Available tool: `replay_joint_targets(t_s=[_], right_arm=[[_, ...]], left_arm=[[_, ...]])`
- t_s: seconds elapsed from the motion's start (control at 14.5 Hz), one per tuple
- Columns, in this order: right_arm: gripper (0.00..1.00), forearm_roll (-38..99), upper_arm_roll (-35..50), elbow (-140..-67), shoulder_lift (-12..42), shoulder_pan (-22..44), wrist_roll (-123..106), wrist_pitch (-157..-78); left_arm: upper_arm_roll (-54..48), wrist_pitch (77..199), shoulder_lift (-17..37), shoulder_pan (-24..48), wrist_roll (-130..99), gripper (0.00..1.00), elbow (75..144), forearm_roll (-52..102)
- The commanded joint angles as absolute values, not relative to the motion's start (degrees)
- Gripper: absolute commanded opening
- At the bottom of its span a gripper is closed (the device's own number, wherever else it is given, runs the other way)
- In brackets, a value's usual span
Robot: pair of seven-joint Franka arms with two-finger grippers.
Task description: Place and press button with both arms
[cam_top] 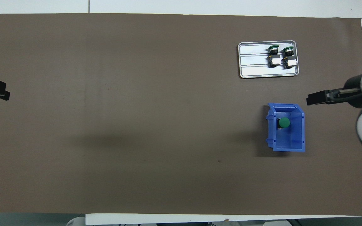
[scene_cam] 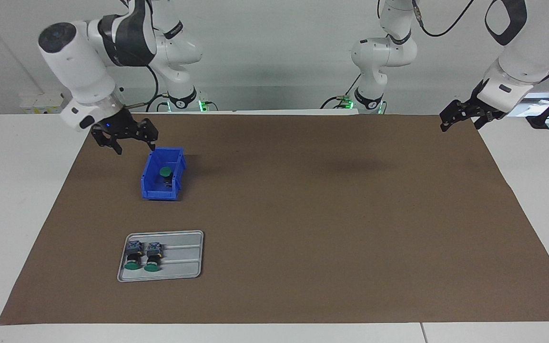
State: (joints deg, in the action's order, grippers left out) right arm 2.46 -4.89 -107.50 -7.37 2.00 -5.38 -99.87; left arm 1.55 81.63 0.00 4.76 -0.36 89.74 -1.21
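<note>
The button (scene_cam: 165,171) stands cap-up in the blue bin (scene_cam: 153,183) on the brown surface (scene_cam: 303,214). The right gripper (scene_cam: 129,143) hangs beside the bin, fingers spread, holding nothing. The left gripper (scene_cam: 458,120) waits over the surface's edge at the left arm's end, fingers open.

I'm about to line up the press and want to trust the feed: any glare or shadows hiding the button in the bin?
Facing view: the button shows its green cap clearly inside the blue bin; a soft shadow lies on the brown mat mid-table. Overhead view: cap unobscured, the bin casts a dark shadow beside it, and the metal tray looks bright, yet both spare buttons stay readable.
</note>
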Motion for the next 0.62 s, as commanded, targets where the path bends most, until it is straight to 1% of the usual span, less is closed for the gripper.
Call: replay_joint_targets(t_s=[0.0, 0.14, 0.21, 0.35, 0.55], right_arm=[[0.99, -0.6, -4.57, -98.73, -4.93, 0.27, -4.92, -92.31], [0.99, -2.11, -4.66, -93.36, -2.48, -0.35, -5.18, -89.75], [0.99, -1.5, -4.66, -92.03, -2.11, -0.79, -5.1, -88.52], [0.99, -1.23, -4.66, -91.67, -2.02, -1.23, -4.92, -87.45], [0.99, -1.76, -4.4, -91.49, -1.05, -1.58, -5.01, -87.98]], left_arm=[[1.32, 82.62, -0.88, 4.22, -0.18, 1.0, 91.05, -1.58], [1.32, 82.79, -0.88, 4.13, -0.18, 1.0, 91.05, -1.58], [1.32, 83.05, -0.79, 4.13, -0.09, 1.0, 90.97, -1.67], [1.32, 82.97, -0.88, 4.13, 0.0, 1.0, 91.05, -1.67], [1.32, 82.79, -0.79, 4.22, -0.18, 1.0, 91.05, -1.67]])
